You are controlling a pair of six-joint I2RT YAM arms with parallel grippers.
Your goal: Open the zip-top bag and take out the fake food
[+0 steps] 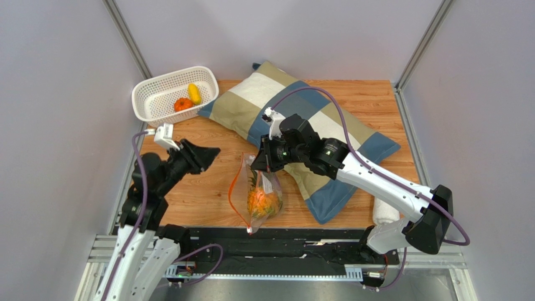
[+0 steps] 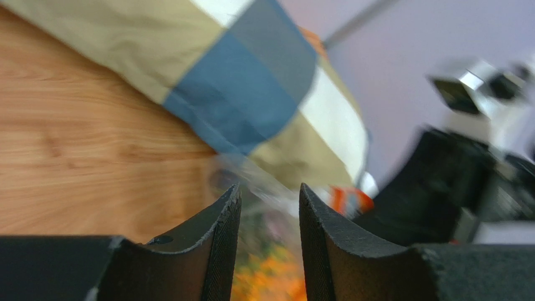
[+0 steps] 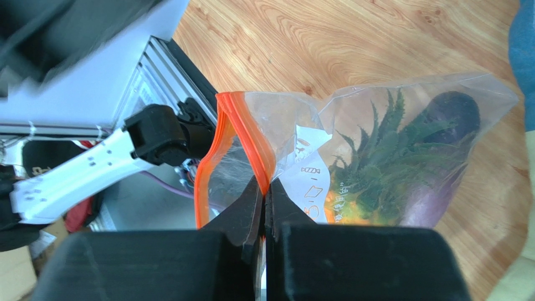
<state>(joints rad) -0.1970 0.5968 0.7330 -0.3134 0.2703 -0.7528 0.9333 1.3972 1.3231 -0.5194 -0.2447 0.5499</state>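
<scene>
My right pincer (image 3: 264, 188) is clamped on the bag's (image 3: 286, 119) orange zip strip (image 3: 246, 132); pineapple (image 3: 370, 166) and eggplant (image 3: 457, 113) lie inside. My left pincer (image 2: 270, 204) hangs open nearby.

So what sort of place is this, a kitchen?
Probably a robot test booth: grey walls box in a wooden table, and the left arm and right arm are bolted to a metal frame.

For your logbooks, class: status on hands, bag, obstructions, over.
Right hand shut on bag, at zip strip. Left hand open, off the bag. Pineapple, eggplant inside. No obstruction seen.
</scene>
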